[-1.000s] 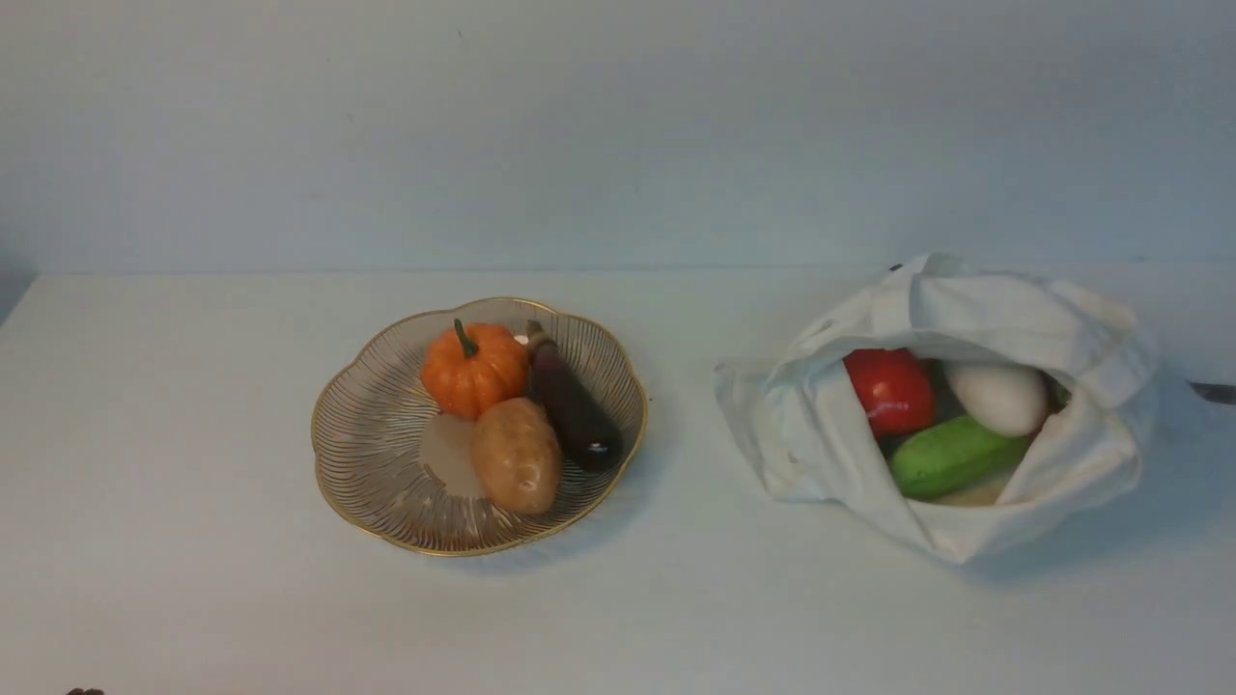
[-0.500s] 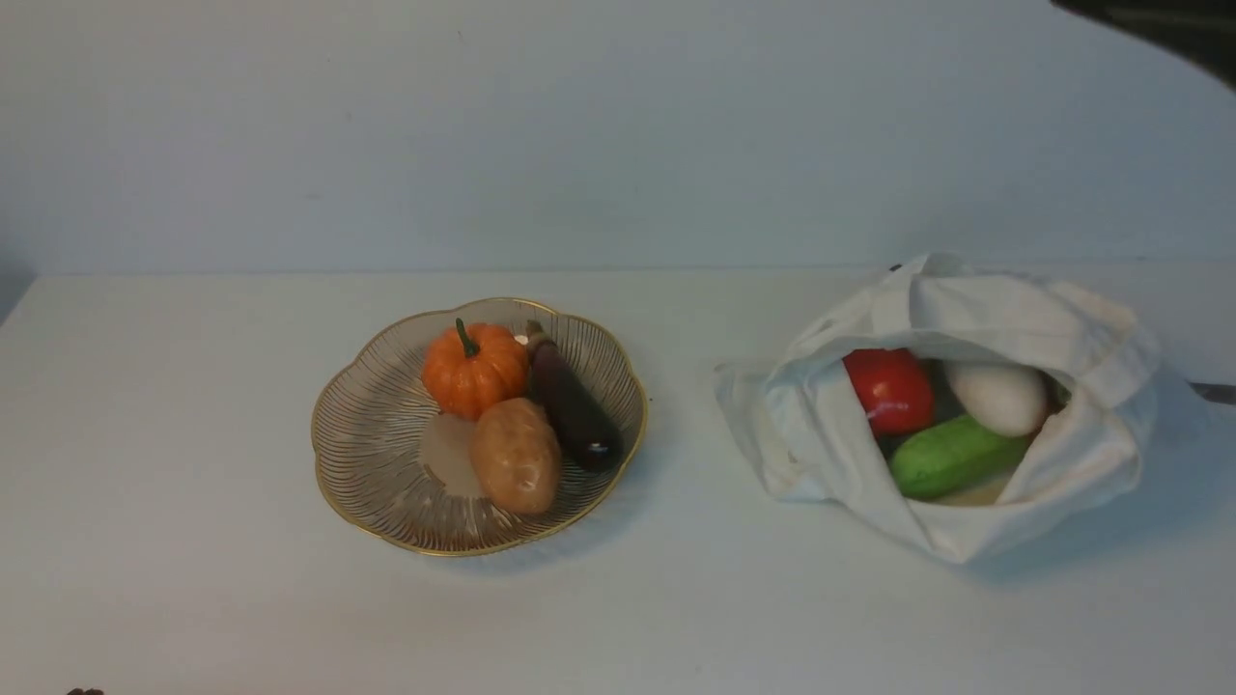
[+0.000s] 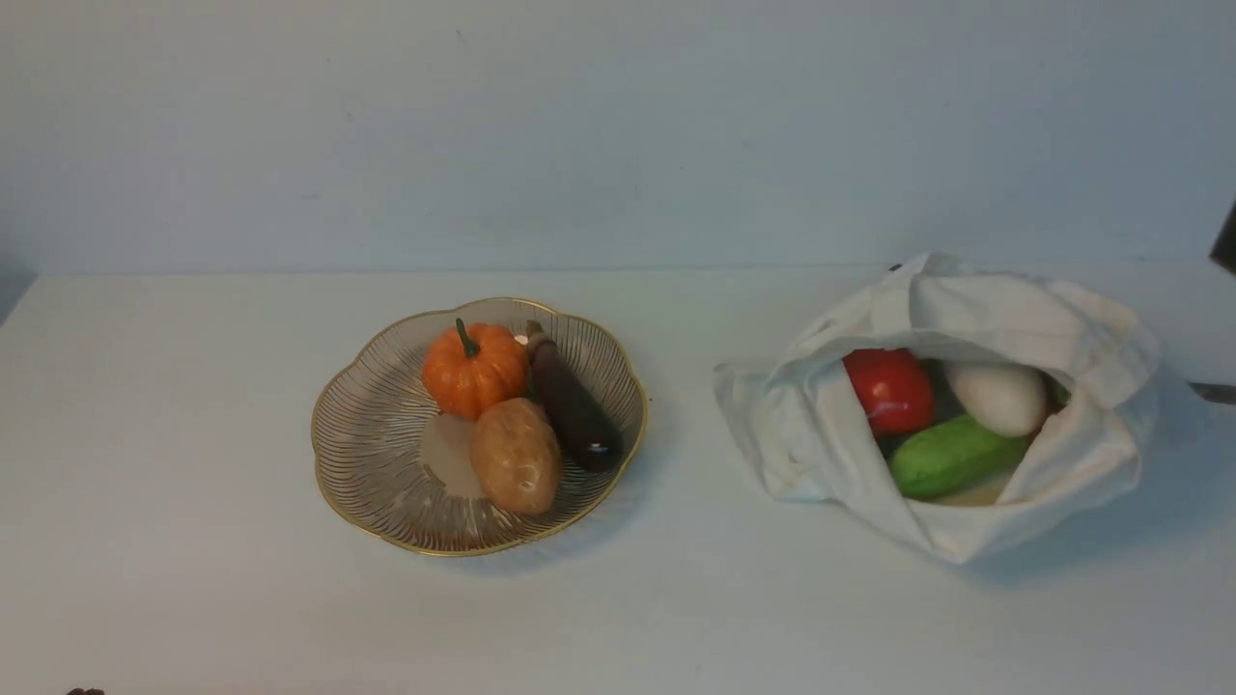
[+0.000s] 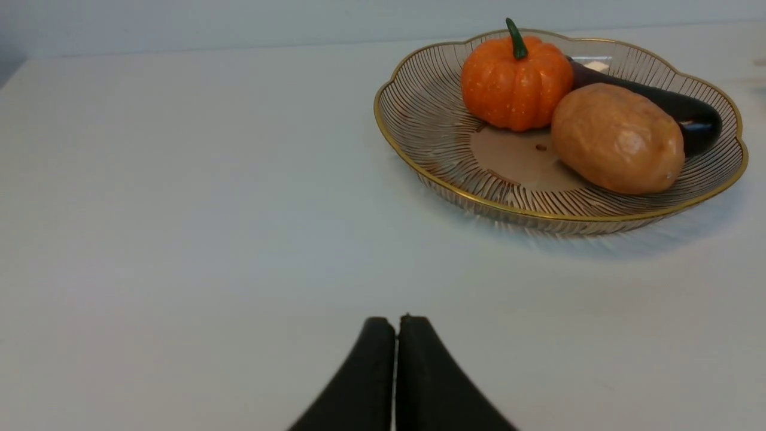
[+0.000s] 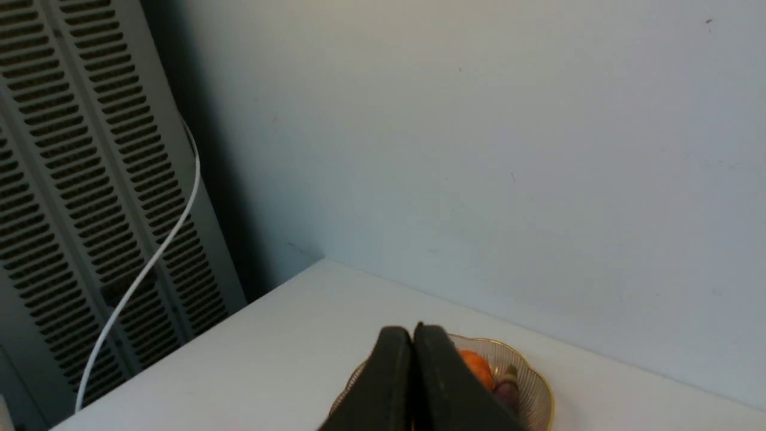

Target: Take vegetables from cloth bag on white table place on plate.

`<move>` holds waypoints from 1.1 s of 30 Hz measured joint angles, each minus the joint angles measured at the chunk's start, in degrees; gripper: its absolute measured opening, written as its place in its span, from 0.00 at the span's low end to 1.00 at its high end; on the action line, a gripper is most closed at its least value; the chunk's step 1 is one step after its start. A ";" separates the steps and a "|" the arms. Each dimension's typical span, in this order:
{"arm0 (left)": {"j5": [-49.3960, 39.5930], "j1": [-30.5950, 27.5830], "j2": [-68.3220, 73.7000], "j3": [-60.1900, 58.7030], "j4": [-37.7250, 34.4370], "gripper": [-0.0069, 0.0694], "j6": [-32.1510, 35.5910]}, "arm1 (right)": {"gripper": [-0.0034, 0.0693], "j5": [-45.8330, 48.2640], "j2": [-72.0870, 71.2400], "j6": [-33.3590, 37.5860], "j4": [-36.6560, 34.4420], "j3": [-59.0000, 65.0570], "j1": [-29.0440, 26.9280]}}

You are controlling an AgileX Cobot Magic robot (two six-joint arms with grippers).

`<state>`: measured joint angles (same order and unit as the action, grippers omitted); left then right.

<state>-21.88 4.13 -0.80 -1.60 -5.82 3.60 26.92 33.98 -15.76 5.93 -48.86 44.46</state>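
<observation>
Left gripper closed, empty; right gripper closed, empty; pumpkin on plate; cucumber in cloth bag

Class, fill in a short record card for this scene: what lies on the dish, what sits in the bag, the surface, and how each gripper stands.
dish: clear glass plate with gold rim
on the dish: ribbed orange pumpkin, brown potato, dark purple aubergine
bag: rumpled cream cloth bag, mouth open
in the bag: red tomato, white oval vegetable, green cucumber
surface: plain white table
grippers: left gripper shut, empty; right gripper shut, empty
</observation>
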 joint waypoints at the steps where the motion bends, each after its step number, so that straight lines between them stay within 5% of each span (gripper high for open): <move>1: 0.00 0.00 0.00 0.00 0.00 0.08 0.00 | 0.03 -0.06 -0.07 0.61 -0.60 0.00 0.00; 13: 0.00 0.00 0.00 0.00 0.00 0.08 0.00 | 0.03 -3.59 -0.28 24.61 -18.97 0.11 0.00; 20: 0.00 0.00 0.00 0.00 0.00 0.08 0.00 | 0.03 -4.03 -1.09 27.20 -18.99 1.31 -1.17; 27: 0.00 0.00 0.00 0.00 0.00 0.08 0.00 | 0.03 -5.54 -7.24 27.70 -17.24 11.56 -17.19; 28: 0.00 0.00 0.00 0.00 0.00 0.08 0.00 | 0.03 -6.23 -9.66 27.70 -15.85 16.91 -23.36; 33: 0.00 0.00 0.00 0.00 0.00 0.08 0.00 | 0.03 -6.88 -18.46 27.70 -13.44 33.03 -35.85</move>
<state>-21.88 4.13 -0.80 -1.60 -5.82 3.60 20.04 15.52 11.93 -7.51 -15.83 8.61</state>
